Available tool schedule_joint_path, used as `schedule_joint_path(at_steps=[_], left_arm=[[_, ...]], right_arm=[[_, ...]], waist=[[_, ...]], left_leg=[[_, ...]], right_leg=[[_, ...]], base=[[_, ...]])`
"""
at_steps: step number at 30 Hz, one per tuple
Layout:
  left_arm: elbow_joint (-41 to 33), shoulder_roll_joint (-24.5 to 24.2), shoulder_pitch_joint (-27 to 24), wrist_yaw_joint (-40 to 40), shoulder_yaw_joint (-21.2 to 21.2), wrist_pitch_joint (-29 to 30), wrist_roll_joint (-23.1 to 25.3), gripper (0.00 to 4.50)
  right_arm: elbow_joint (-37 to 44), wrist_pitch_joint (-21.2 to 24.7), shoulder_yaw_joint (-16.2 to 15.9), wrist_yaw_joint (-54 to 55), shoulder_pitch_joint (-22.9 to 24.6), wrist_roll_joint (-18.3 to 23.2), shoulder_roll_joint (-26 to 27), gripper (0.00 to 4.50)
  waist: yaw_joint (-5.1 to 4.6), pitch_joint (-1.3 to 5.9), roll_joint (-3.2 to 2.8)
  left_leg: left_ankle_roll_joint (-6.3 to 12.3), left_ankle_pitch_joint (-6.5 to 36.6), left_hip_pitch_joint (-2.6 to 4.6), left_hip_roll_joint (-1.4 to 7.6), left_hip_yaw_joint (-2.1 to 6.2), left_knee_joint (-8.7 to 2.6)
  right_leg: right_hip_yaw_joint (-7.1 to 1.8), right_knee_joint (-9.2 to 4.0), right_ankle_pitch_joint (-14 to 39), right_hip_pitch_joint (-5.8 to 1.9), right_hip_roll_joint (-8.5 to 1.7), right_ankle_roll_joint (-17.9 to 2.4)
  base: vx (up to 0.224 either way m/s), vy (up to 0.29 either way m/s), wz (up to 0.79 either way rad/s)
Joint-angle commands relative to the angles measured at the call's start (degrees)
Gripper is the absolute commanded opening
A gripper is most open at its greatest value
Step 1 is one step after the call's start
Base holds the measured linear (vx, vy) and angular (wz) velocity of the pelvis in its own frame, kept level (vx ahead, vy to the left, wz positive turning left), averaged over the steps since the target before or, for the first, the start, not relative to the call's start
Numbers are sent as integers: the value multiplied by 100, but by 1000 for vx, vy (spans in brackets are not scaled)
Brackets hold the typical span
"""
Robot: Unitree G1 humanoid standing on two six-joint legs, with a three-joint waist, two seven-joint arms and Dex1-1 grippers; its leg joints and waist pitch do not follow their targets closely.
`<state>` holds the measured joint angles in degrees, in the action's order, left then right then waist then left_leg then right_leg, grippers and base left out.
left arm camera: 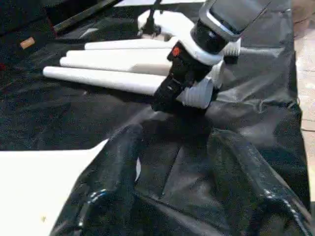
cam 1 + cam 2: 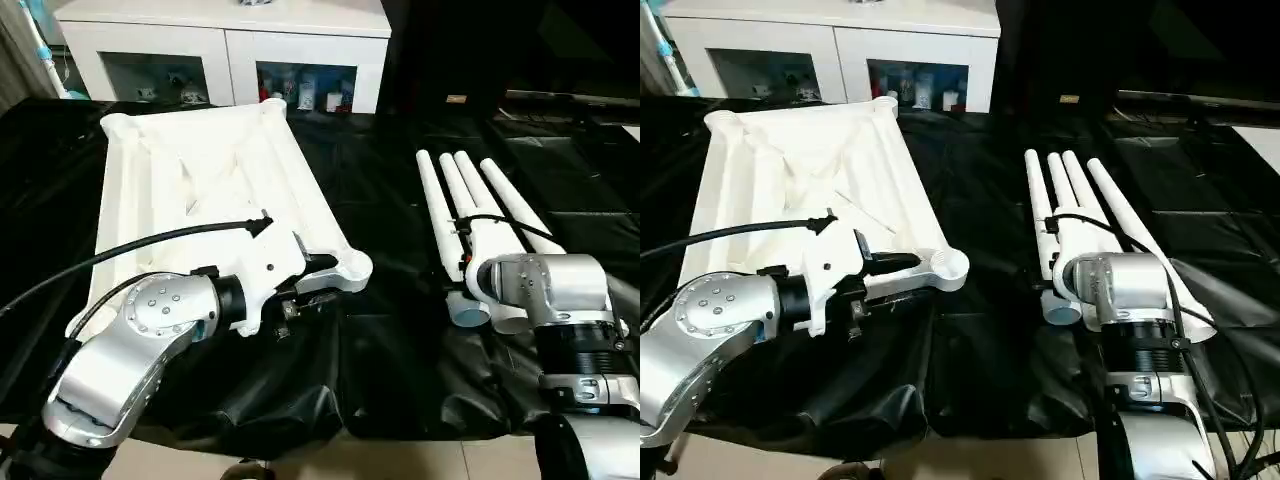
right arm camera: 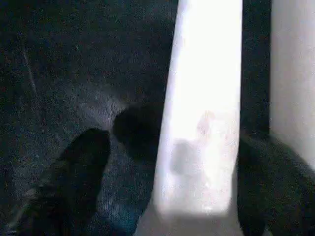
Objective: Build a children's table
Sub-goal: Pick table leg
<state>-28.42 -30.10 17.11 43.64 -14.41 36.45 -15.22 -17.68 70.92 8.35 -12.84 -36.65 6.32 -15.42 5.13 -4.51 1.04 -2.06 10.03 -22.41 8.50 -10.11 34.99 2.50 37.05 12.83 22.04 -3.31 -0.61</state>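
Note:
The children's table top (image 2: 190, 170) lies upside down, white, on the left of the black-covered table. My left gripper (image 2: 322, 284) sits at its near right corner socket (image 2: 352, 266). Seen from the left wrist, its fingers (image 1: 115, 162) stand apart; one lies over the top's edge and black cloth fills the gap. Several white legs (image 2: 470, 200) lie side by side on the right. My right gripper (image 1: 166, 98) points down on their near ends. From the right wrist, one leg (image 3: 202, 113) runs between its open fingers (image 3: 78, 172), with a gap on one side.
A white glass-door cabinet (image 2: 225, 50) stands behind the table. The black cover (image 2: 390, 340) wrinkles and hangs over the front edge near my arms. A black cable (image 2: 150, 240) arcs over my left forearm.

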Motion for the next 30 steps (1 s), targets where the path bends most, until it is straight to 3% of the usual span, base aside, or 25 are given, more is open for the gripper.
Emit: schedule_joint_path(at_steps=[1,8,21,26,30], left_arm=[[-122,-45,44,16,-41,91,-41,256],[-258,-64,9,-21,-3,261,-135,256],[-292,-58,32,-63,21,290,-163,256],[-240,-37,51,-73,24,268,-149,256],[-212,-42,71,-74,15,258,-136,256]], right_arm=[[-108,104,117,8,-105,70,14,389],[-255,156,192,17,-154,133,60,327],[-261,263,537,177,-127,239,132,204],[-256,253,603,214,-129,279,149,193],[-209,228,672,254,-103,329,178,193]], waist=[[-5,359,63],[-7,342,91],[-7,330,80],[-11,329,39],[-10,329,44]], left_leg=[[-257,819,147,425,151,-472],[-321,884,156,426,153,-489],[-375,886,153,421,154,-497],[-413,947,165,422,154,-499],[-432,985,169,423,158,-508]], right_leg=[[-314,-469,871,-180,-522,-975],[-316,-472,961,-169,-522,-939],[-321,-474,870,-177,-516,-920],[-324,-480,853,-168,-510,-936],[-321,-479,831,-174,-508,-949]], base=[[0,0,0],[0,0,0],[0,0,0],[0,0,0],[0,0,0]])
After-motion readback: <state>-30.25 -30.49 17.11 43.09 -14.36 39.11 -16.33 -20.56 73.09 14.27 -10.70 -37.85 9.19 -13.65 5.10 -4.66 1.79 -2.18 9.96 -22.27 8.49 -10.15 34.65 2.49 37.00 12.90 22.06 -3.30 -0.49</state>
